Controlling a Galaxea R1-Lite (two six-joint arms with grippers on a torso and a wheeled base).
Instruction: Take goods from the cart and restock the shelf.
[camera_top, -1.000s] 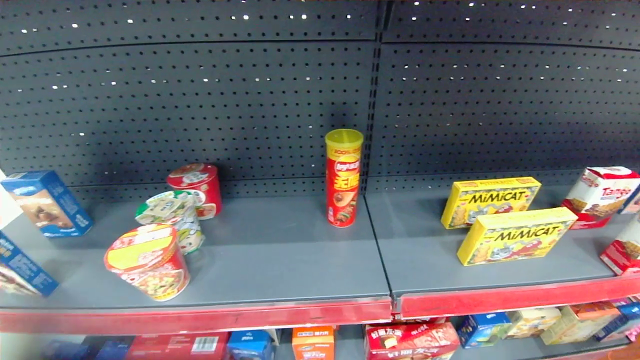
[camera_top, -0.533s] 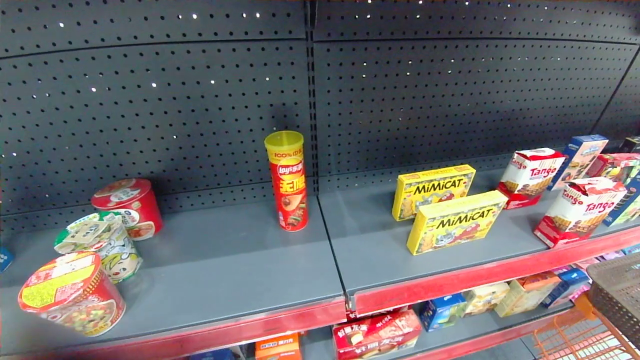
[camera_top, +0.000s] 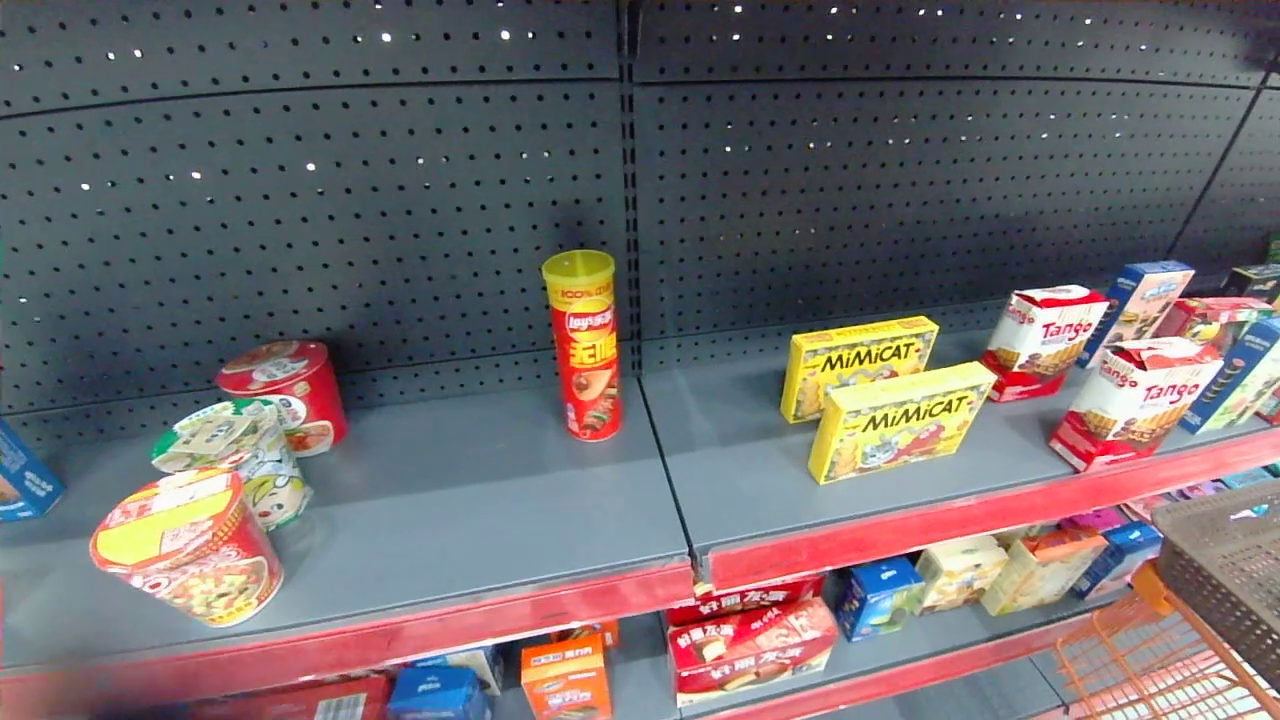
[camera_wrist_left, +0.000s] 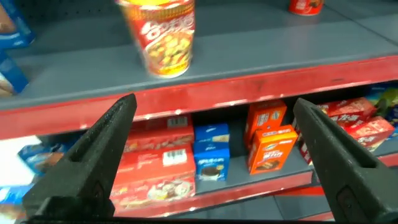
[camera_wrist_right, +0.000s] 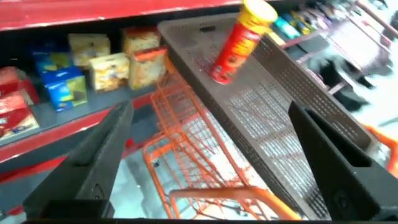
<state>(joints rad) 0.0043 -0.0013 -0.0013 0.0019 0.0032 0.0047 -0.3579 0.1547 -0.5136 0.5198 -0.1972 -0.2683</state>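
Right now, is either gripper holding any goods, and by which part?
Nothing is held. The left gripper and the right gripper both have open, empty jaws; the chip can lies loose in the cart basket.

- Red noodle cup (camera_top: 282, 393), upright at the back left of the shelf (camera_top: 480, 500).
- White-green cup (camera_top: 235, 470), upright, just in front of the red one.
- Red-yellow cup (camera_top: 190, 548), upright, nearest the shelf's front edge.
- Two yellow boxes (camera_top: 900, 420) on the right half, one just behind the other.
- Two wafer packs (camera_top: 1135, 400) farther right, near each other.
- Blue box (camera_top: 1135, 298) behind the wafer packs; another blue box (camera_top: 20, 485) at the far left.
- On the lower shelf (camera_top: 900, 672): red packs (camera_top: 750, 640), orange box (camera_top: 565, 680), small blue box (camera_top: 880, 598), pale boxes (camera_top: 960, 572).
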